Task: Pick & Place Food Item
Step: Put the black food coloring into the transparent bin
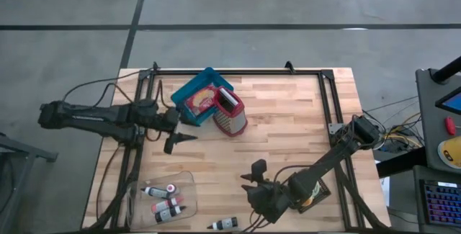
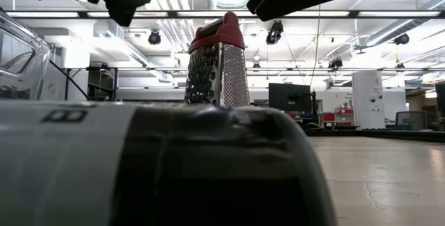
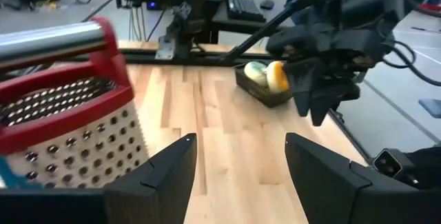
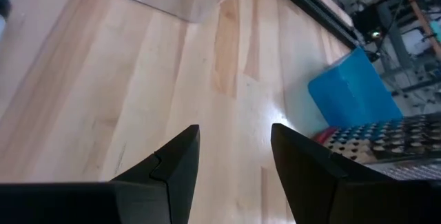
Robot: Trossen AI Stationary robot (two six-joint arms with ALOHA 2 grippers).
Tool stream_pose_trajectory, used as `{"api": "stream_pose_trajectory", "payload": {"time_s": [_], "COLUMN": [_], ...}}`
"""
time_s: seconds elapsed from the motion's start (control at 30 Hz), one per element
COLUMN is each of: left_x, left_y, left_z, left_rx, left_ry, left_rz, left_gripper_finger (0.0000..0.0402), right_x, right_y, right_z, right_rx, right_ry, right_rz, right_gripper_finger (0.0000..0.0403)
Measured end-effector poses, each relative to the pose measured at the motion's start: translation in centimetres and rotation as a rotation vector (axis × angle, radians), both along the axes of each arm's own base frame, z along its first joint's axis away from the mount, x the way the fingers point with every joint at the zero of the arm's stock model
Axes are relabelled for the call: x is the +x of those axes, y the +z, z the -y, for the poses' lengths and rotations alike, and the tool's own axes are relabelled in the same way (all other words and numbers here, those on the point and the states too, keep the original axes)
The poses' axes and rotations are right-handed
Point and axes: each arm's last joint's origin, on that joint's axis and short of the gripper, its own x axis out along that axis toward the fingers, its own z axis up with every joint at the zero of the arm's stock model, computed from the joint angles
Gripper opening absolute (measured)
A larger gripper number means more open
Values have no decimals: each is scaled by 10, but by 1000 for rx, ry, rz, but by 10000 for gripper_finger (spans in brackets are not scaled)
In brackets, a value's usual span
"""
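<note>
Looking straight down, the high view laid out the whole bench (image 1: 288, 119): a blue bin (image 1: 196, 90) holding a red packet (image 1: 202, 102), a red-topped box grater (image 1: 230, 113) touching the bin's corner, a clear tray (image 1: 155, 183) with four small bottles (image 1: 167, 207) in it, and a fifth bottle (image 1: 225, 224) lying loose at the bench's near edge. One small dark basket (image 1: 315, 191) showed only as a sliver under the right arm there; the left wrist view alone revealed its contents, two food items, one pale green (image 3: 255, 72) and one yellow (image 3: 277, 76), lying in the basket near the bench's right edge.

The left tool (image 1: 181, 140) hung just beside the grater, and its own camera showed its two fingers (image 3: 162, 176) spread with nothing between them. The right tool (image 1: 253, 183) hovered over bare wood between the tray and the basket; its wrist view showed both fingers (image 4: 169, 162) parted and empty, with the blue bin and the grater beyond.

The low view was mostly blocked by the loose bottle (image 2: 153, 163) lying right against the lens, with only the grater (image 2: 217, 62) standing upright behind it.
</note>
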Motion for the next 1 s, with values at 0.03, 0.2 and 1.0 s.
{"api": "stream_pose_trajectory", "payload": {"time_s": [0.03, 0.2, 1.0], "left_x": [-1, -2, -20], "left_y": [0, -5, -16], "left_z": [3, 21, 58], "left_rx": [5, 60, 231], "left_ry": [-4, -44, -181], "left_rz": [8, 27, 47], "left_gripper_finger": [226, 226, 226], "right_x": [0, 1, -68], "right_y": [0, 0, 87], "right_z": [0, -3, 30], "right_rx": [5, 40, 410], "right_ry": [4, 58, 652], "right_rz": [-2, -18, 289], "right_gripper_finger": [178, 178, 143]}}
